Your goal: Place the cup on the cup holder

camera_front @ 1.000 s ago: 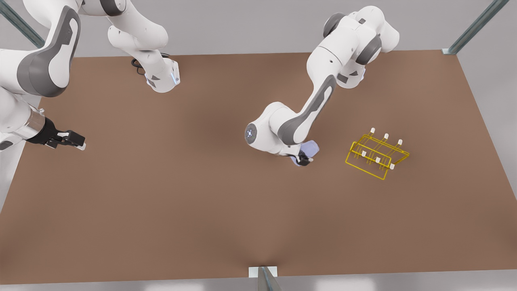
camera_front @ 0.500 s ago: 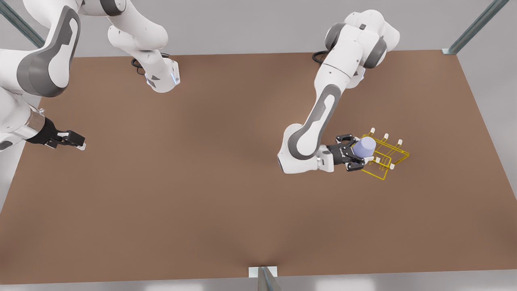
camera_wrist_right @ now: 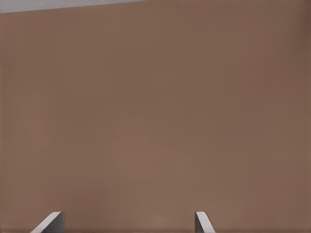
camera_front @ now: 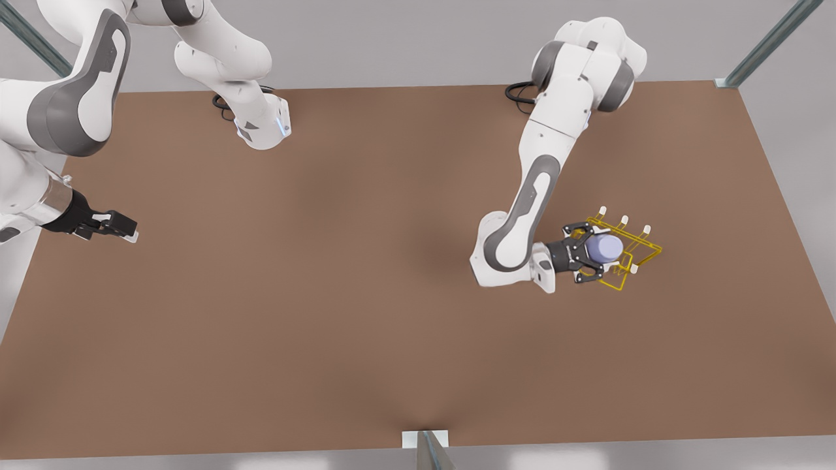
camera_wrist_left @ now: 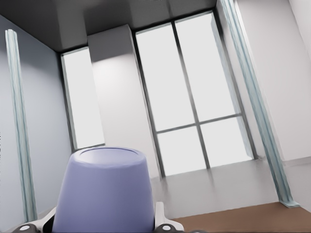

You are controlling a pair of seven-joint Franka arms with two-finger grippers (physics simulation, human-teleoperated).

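Observation:
The pale lavender cup (camera_front: 605, 248) is held over the yellow wire cup holder (camera_front: 639, 252), on the near-left part of the rack, in the front view's right half. My left gripper (camera_front: 591, 253) is shut on the cup's sides, and the cup's closed base points up. In the left wrist view the cup (camera_wrist_left: 104, 194) sits between the fingers (camera_wrist_left: 167, 226). My right gripper (camera_front: 127, 230) waits open at the front view's left edge, low over the table; its two fingertips (camera_wrist_right: 201, 221) stand wide apart over bare brown tabletop.
The brown table (camera_front: 326, 313) spreads wide around the rack. Both arm bases stand at the table's far edge (camera_front: 264, 130). A metal post (camera_front: 428, 450) sits at the near edge, and frame struts stand at the corners.
My left arm swung toward the front view's right, carrying the cup from beside the rack to over it, and the wrist turned. The right arm stayed still.

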